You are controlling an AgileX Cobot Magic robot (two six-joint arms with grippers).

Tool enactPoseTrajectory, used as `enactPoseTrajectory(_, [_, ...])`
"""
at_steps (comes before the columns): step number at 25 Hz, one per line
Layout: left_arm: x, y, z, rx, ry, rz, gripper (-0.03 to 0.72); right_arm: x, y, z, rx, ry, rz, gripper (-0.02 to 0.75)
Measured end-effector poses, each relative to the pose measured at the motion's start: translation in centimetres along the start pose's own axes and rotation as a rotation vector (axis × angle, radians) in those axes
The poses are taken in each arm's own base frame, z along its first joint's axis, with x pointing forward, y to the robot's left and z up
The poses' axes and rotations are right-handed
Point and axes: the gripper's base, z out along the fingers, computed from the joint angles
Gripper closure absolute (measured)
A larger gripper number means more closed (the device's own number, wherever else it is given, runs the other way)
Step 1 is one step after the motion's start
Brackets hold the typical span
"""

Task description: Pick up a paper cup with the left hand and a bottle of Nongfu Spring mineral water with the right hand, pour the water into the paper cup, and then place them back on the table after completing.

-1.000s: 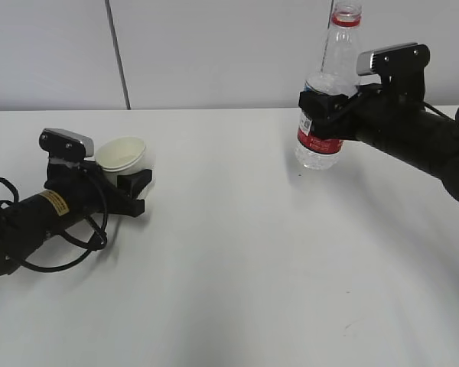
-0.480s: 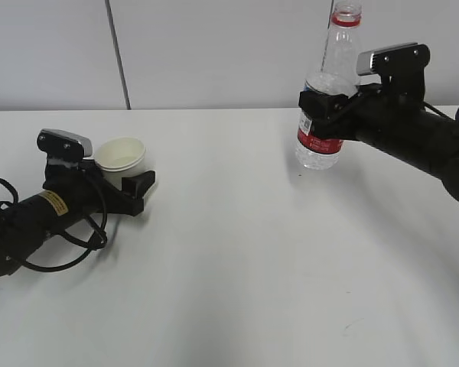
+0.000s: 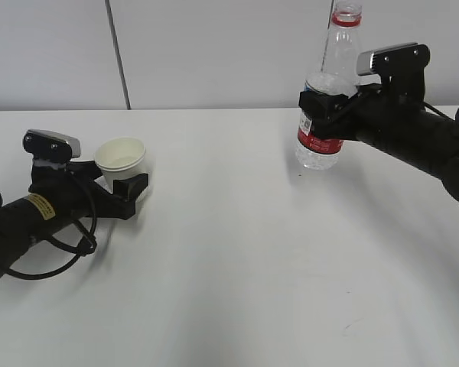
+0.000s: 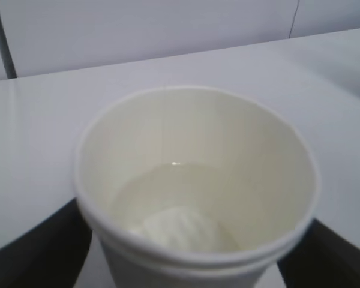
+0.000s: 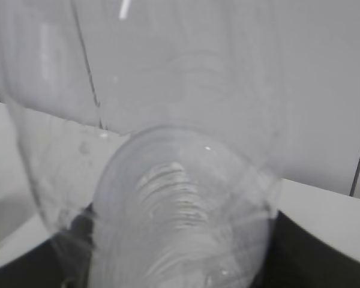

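Note:
The white paper cup [image 3: 121, 159] stands upright on the white table [image 3: 229, 252] at the left, with water in its bottom in the left wrist view [image 4: 192, 180]. My left gripper [image 3: 127, 182], on the yellow-stickered arm, lies low on the table with its jaws open on either side of the cup's base and a gap showing beside the cup wall. My right gripper [image 3: 326, 107] is shut on the clear bottle with a red label [image 3: 325, 115] and holds it upright at the back right, its neck open. The bottle fills the right wrist view [image 5: 180, 198].
A pale wall with a dark vertical seam [image 3: 118, 53] runs behind the table's far edge. The left arm's cables [image 3: 53, 260] loop on the table at the left. White tabletop lies between the two arms and toward the front.
The cup stayed standing upright on the table. The left jaws opened and the left arm drew back to the left. The right arm and bottle stayed still.

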Motion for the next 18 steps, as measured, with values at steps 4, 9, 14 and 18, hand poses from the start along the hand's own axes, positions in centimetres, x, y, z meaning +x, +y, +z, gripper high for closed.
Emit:
enactPoseTrajectory(4, [-0.4,-0.5,-1.6,-0.013,0.011,-0.001,0.122,0.0,-0.1,0.0,0.008,-0.002,0.008,0.353])
enactPoseTrajectory(9, [-1.0,-1.1,-3.5,-0.025,0.019,0.034,0.120,1.4,-0.4,0.4,0.035,0.025,0.046,0.354])
enactPoseTrajectory(14, [-1.2,-1.2,-4.6,-0.056,0.015,0.024,0.120,2.7,-0.7,0.7,0.061,0.034,0.079,0.355])
enactPoseTrajectory(18, [-1.0,-1.4,-5.2,-0.059,0.023,0.017,0.120,4.0,-0.8,1.1,0.068,0.044,0.099,0.355])
